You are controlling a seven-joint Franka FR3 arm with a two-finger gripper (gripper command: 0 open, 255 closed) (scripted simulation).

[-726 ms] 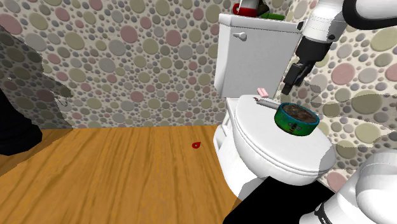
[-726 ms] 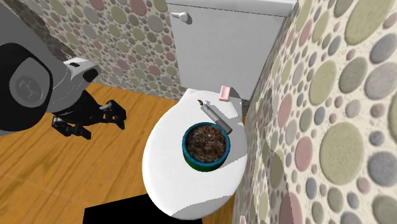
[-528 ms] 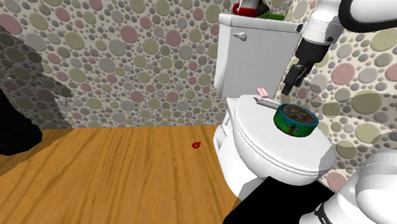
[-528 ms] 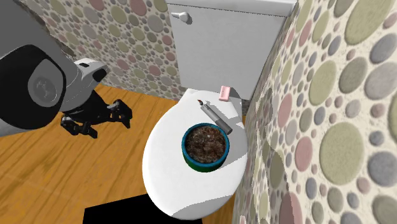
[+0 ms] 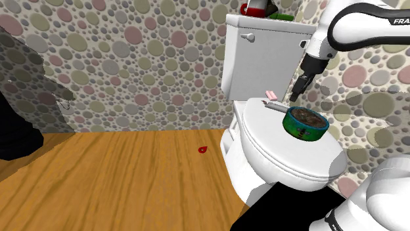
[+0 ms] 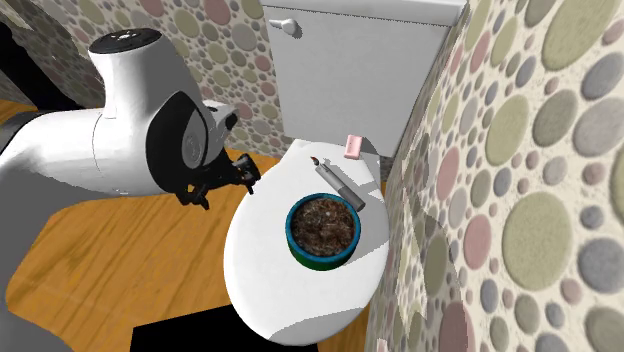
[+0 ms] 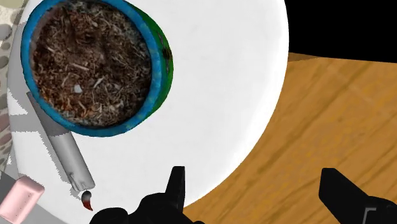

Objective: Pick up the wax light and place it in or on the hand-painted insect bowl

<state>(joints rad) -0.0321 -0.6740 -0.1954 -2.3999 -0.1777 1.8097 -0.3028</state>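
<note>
The wax light is a grey candle (image 5: 274, 104) (image 6: 338, 183) (image 7: 67, 156) with a red-tipped wick, lying flat on the white toilet lid (image 5: 279, 147) (image 6: 265, 275) (image 7: 216, 83). Right beside it stands the bowl (image 5: 305, 123) (image 6: 323, 230) (image 7: 89, 67), which has a blue rim, a green painted side and brown flecked filling. My gripper (image 5: 299, 88) (image 6: 240, 177) (image 7: 254, 191) hangs open and empty above the lid's edge, part over the wooden floor. The candle lies off to one side of the fingers (image 7: 177, 186), apart from them.
A small pink block (image 5: 270, 94) (image 6: 354, 146) (image 7: 19, 198) lies on the lid near the candle's wick end. The white tank (image 5: 263, 56) (image 6: 360, 70) rises behind, with red and green things (image 5: 259, 9) on top. Pebble-patterned walls close in. A small red thing (image 5: 203, 149) lies on the floor.
The arm has swung toward the toilet. In the second exterior view the gripper has moved right, from over the floor to the lid's edge. Candle and bowl have not moved.
</note>
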